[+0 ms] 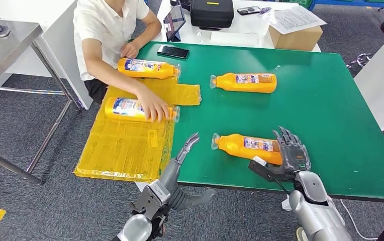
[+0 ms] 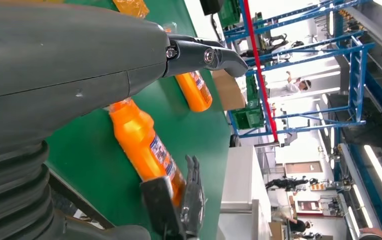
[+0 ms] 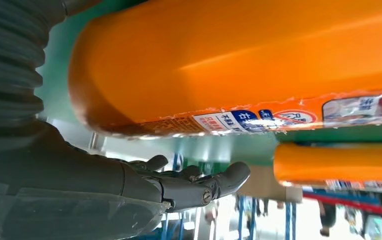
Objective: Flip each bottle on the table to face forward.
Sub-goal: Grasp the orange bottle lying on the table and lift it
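Four orange bottles lie on their sides on the green table (image 1: 330,115). The nearest bottle (image 1: 248,147) (image 2: 141,142) (image 3: 239,65) lies close to the front edge, cap to the left. My right hand (image 1: 288,155) (image 3: 179,182) is at its base end, fingers straight behind the base and thumb in front, not closed around it. My left hand (image 1: 180,165) (image 2: 79,60) hovers open at the front edge, left of that bottle. A second bottle (image 1: 245,82) (image 2: 195,91) lies farther back. A person rests a hand on a third bottle (image 1: 129,109); the fourth bottle (image 1: 147,68) lies beyond it.
A yellow plastic sheet (image 1: 124,145) covers the table's left end. The person (image 1: 104,35) sits at the far left corner. A black phone (image 1: 173,51) lies at the back edge. Beyond stand a cardboard box (image 1: 295,35) and a black case (image 1: 211,12).
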Controlling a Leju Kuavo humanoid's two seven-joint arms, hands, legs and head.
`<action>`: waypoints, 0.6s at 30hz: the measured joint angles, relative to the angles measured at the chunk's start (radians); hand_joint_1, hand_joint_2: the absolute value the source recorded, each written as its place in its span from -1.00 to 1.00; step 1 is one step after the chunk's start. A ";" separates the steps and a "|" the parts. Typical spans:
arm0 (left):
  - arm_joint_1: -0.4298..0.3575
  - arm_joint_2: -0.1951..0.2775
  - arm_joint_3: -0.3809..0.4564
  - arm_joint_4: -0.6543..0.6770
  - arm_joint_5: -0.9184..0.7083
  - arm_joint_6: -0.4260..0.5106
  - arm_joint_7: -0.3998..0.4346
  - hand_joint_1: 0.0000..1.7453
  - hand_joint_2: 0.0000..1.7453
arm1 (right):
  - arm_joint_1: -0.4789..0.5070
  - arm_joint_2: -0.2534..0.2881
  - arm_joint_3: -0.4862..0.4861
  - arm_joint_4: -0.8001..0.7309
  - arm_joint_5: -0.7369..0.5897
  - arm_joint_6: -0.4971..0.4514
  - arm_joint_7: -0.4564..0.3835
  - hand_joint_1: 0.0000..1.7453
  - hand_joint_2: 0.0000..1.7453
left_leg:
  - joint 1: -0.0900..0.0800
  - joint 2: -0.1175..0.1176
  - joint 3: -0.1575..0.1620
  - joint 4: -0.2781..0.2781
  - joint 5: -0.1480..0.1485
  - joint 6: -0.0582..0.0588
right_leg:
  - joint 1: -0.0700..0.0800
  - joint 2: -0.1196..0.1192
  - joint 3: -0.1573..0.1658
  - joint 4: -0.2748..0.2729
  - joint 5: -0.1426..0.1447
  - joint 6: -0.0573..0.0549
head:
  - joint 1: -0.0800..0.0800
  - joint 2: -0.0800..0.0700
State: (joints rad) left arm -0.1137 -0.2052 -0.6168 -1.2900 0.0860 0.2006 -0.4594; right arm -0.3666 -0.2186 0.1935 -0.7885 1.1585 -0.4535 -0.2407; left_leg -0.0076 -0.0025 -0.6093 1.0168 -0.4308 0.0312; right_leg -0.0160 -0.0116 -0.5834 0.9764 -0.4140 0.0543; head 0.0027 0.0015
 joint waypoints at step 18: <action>-0.010 0.000 -0.011 0.002 -0.018 -0.013 0.028 -1.00 1.00 | -0.094 -0.063 0.106 0.106 -0.212 0.331 0.017 1.00 1.00 | 0.000 0.003 0.011 0.000 -0.002 0.001 | 0.000 0.002 0.004 -0.002 0.000 0.000 | 0.000 0.000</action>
State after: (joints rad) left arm -0.1235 -0.2052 -0.6275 -1.2875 0.0678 0.1876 -0.4311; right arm -0.4611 -0.2814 0.2999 -0.6825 0.9461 -0.1228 -0.2235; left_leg -0.0077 0.0000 -0.5982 1.0167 -0.4324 0.0326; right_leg -0.0161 -0.0101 -0.5789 0.9741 -0.4143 0.0544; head 0.0030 0.0015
